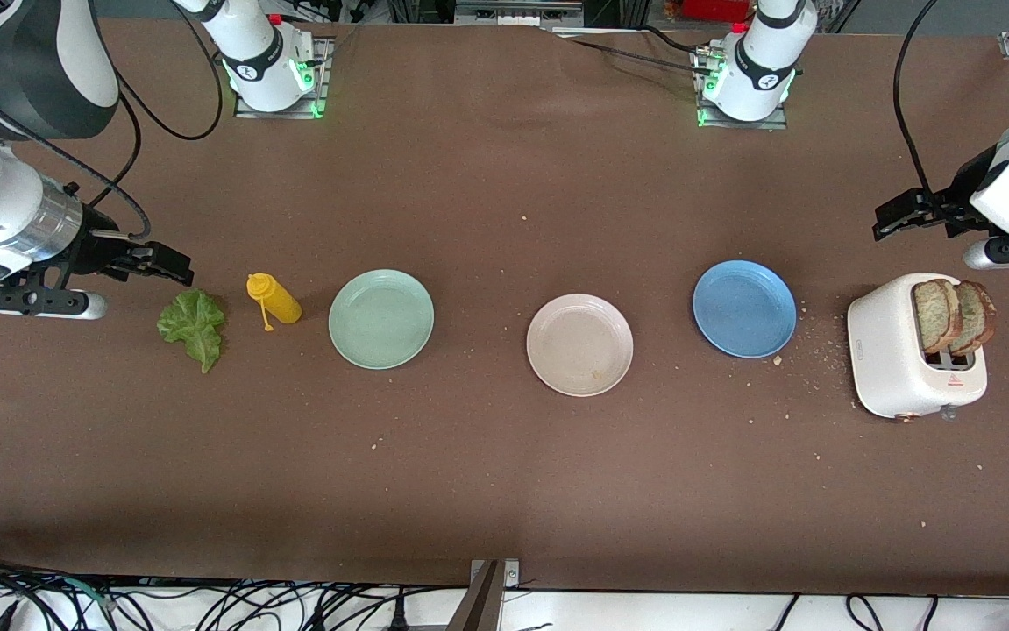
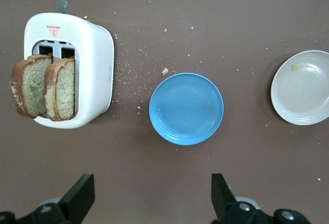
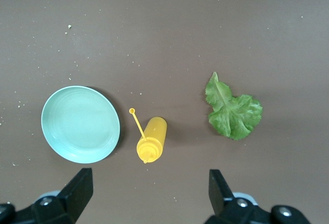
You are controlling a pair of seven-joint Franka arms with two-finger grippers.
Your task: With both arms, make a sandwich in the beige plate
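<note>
You get even, bright overhead light across the brown table, with only small soft shadows tucked beside the toaster, the yellow bottle and the plates. A darker band runs along the table edge nearest the front camera. Green lamps glow at both arm bases, nothing glares, and all three views are sharp.

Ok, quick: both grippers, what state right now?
Left gripper: open, empty, up near the toaster.
Right gripper: open, empty, beside the lettuce.
</note>
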